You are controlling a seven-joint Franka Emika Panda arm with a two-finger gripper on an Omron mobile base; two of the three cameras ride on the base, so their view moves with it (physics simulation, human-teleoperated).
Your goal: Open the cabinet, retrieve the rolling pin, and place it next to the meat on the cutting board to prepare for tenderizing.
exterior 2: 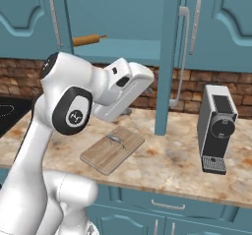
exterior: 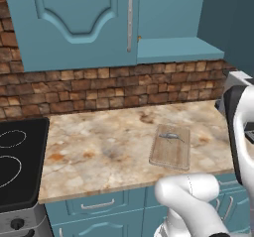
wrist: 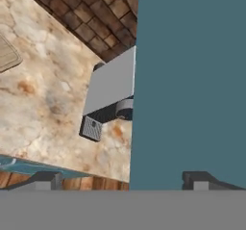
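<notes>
The cabinet has its left door shut and its right door swung out, edge-on above the counter. Inside, the tan rolling pin lies on the shelf. The cutting board rests flat on the marble counter with the small grey meat on it; both also appear as board and meat. My gripper is open and empty, its fingertips spread wide, facing the open door's teal face at close range. The arm bends over the board's left side.
A grey coffee machine stands on the counter right of the open door, and it is also in the hand view. A black stove borders the counter's left end. Teal drawers run below the counter edge.
</notes>
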